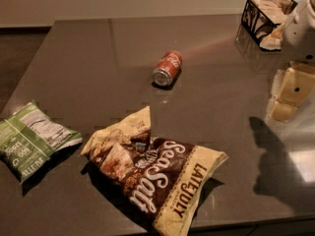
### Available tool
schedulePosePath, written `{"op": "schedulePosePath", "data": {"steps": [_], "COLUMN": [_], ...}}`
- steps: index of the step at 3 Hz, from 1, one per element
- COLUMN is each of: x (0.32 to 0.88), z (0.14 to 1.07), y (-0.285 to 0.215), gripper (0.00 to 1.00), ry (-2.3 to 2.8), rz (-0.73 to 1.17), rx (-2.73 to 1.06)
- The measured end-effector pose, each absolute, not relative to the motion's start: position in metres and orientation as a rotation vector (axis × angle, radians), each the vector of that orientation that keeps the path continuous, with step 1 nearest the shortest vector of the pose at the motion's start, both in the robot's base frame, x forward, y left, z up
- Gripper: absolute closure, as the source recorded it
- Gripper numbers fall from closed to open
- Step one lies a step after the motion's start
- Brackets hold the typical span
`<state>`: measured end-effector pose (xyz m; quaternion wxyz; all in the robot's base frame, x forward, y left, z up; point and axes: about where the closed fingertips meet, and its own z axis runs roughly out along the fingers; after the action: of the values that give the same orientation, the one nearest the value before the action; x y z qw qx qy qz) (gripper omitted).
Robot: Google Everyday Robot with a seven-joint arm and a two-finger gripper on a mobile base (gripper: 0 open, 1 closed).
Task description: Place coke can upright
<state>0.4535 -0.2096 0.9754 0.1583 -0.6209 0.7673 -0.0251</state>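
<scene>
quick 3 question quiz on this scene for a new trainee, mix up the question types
1. True or false: the coke can stands upright on the table.
2. Where is the gripper? A: closed on the coke can. B: at the right of the view, above the table, apart from the coke can. C: directly over the coke can.
3. Which lies closer to the coke can, the green bag or the brown Late July bag?

Key: 1 false, it lies on its side. 2 B. 3 the brown Late July bag.
</scene>
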Motion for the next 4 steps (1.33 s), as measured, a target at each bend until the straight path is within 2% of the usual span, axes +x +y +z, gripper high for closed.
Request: {"op": "schedulePosePath", "data": {"steps": [1,2,4], "x": [0.484,0.538,0.599], "z": [0.971,0.960,0.931], "y": [-0.200,-0.177,-0.140], "gripper": [0.00,0.00,0.00], "ry": [2.122,1.954,1.737], "rz": [-0.033,0.020,0.112], "rx": [-1.869,-2.021,-2.207]}}
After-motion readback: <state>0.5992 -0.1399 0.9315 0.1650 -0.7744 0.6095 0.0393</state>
